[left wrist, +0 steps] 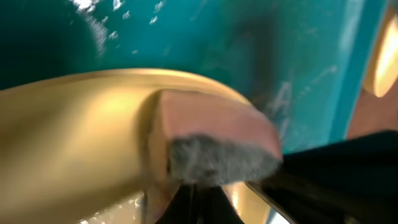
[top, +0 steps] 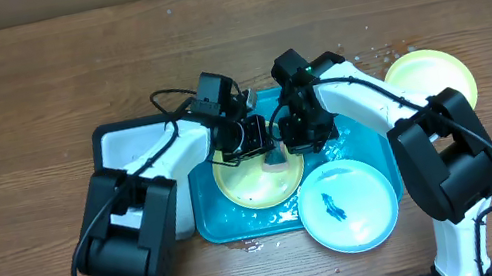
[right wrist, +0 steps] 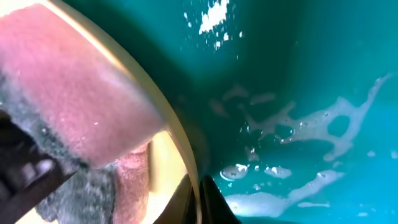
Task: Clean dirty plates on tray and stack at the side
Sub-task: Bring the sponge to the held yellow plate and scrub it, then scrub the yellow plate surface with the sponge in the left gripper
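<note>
You are scrubbing the yellow plate [top: 253, 187] in the tray [top: 361, 143], left gripper [top: 264, 151] clamping the sponge [top: 275, 160], right gripper [top: 299, 141] pinching its rim; the clean-looking plate [top: 430, 77] is sitting at two o'clock, the smeared blue plate [top: 348, 206] waiting at five

Turquoise tray [top: 211, 215] on wooden table [top: 16, 97]

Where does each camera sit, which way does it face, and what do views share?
Overhead: above the table, looking down on the turquoise tray and both arms.
Left wrist: low over the tray, facing the sponge on the yellow-green plate; own fingers at bottom.
Right wrist: low, facing the foamy tray floor; own fingers on the plate's rim.
Shared: both wrist views show sponge, plate, tray.
</note>
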